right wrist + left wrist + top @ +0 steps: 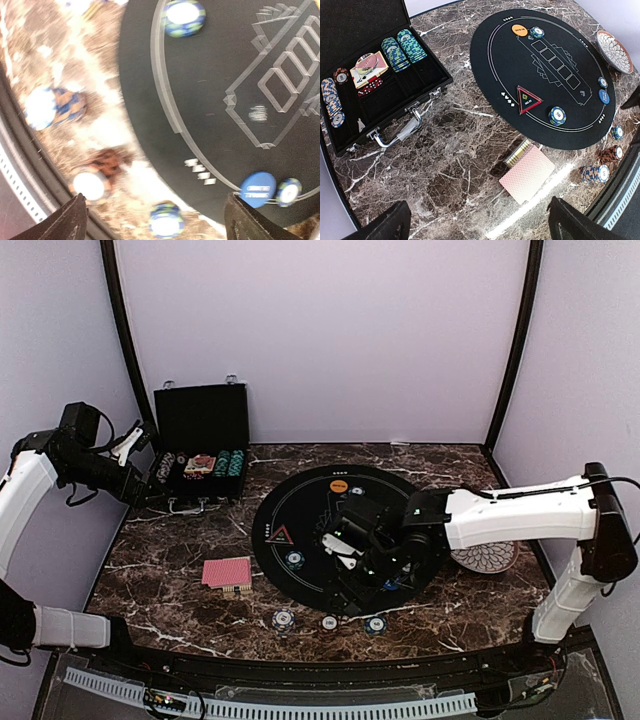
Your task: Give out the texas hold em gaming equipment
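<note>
**Top external view: both arms empty-handed over the poker spread**

The right jaws stood wide over the near side of the round black mat [290,495], gripping nothing. Below them a blue button disc [257,189] lay on the mat just beside a small striped chip [288,192]. A row of three chip stacks [329,622] sat on the marble tabletop [170,580] by the mat's near rim. The left jaws, wide and empty, hung beside the open black case [385,97]. The red-backed card deck [527,172] lay on the tabletop near the mat.
</note>
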{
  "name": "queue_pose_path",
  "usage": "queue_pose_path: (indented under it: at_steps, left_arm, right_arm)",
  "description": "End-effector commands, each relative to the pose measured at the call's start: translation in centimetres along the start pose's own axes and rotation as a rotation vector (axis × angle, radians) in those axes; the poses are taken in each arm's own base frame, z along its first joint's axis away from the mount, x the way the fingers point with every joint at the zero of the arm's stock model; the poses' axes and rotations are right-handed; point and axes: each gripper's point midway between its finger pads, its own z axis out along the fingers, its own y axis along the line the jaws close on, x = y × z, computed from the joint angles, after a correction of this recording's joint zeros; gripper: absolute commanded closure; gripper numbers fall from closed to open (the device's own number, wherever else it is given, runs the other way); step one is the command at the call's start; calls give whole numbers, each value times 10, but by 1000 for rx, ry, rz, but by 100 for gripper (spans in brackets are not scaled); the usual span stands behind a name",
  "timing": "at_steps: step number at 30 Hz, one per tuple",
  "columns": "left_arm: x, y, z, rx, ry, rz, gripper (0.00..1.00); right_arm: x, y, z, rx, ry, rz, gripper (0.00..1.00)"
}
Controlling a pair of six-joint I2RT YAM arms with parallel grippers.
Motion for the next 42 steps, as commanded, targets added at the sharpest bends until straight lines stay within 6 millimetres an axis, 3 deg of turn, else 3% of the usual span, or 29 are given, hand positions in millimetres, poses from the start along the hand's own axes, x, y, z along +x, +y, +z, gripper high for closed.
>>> queue_pose_path:
  at_steps: [1,9,20,29,42]
  left_arm:
    - [2,-5,-2,11,2,15,1]
    - [1,-6,-4,12,1,14,1]
    - [5,-7,-6,5,11,26,1]
    - [3,-9,-7,12,-2,19,1]
    - [3,-8,-9,2,0,25,1]
  right_arm:
    - [5,25,5,-59,37,-60,2]
    - [8,50,16,-125,68,-154,2]
    - [12,57,37,-122,100,-198,2]
    - [17,60,47,-118,126,-220,18]
    - [18,67,49,-108,129,-230,50]
